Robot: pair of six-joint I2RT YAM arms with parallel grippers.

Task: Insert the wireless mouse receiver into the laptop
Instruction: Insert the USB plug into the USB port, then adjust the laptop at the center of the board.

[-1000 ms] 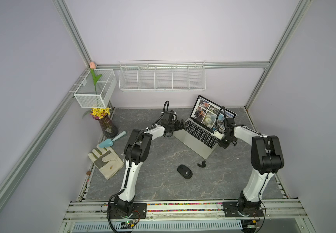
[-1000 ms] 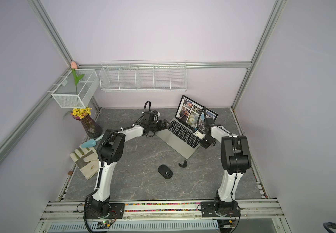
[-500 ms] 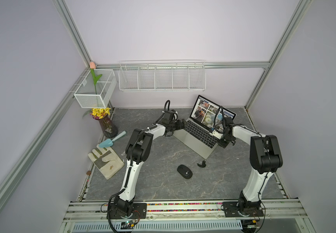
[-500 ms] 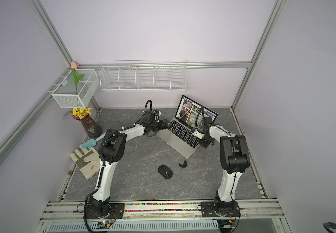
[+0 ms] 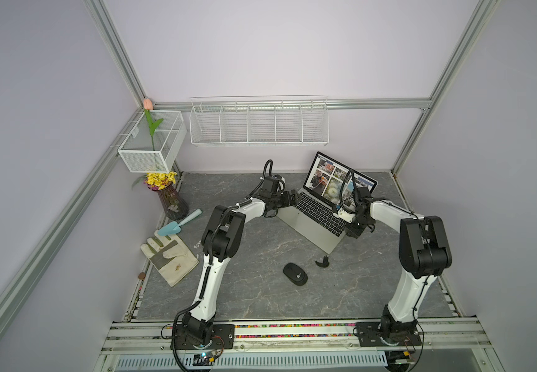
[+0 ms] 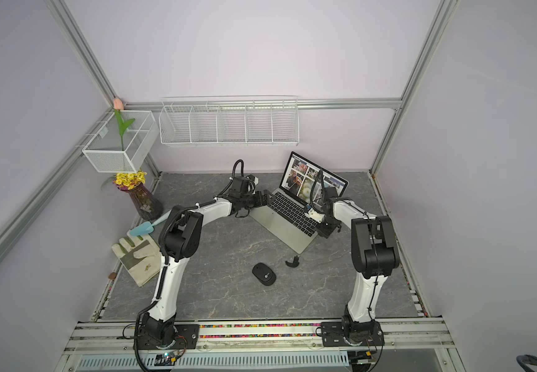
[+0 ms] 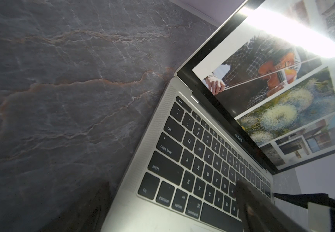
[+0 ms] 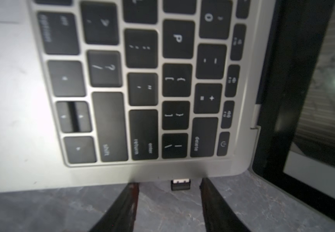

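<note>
The open silver laptop [image 5: 305, 227] [image 6: 284, 229] stands at the back of the slate table, screen lit with photos. In the right wrist view the wireless mouse receiver [image 8: 180, 184], a tiny black stub, sticks out of the laptop's [image 8: 11, 100] side edge below the return key, with a thin strip of its metal end showing. My right gripper [image 8: 169, 183] [image 5: 352, 230] is open, with a finger on either side of the receiver and neither touching it. My left gripper [image 5: 288, 201] is open at the laptop's [image 7: 142, 202] opposite edge, with one finger [image 7: 251, 202] over the keys.
A black mouse [image 5: 295, 274] and a curved black cover piece [image 5: 322, 261] lie in front of the laptop. A work glove [image 5: 168, 257], blue trowel [image 5: 180, 224] and flower vase [image 5: 168, 201] sit along the left side. White wire baskets [image 5: 259, 124] hang on the walls.
My right gripper has opened and let go of the receiver, which stays at the laptop's side edge. The left arm has barely moved.
</note>
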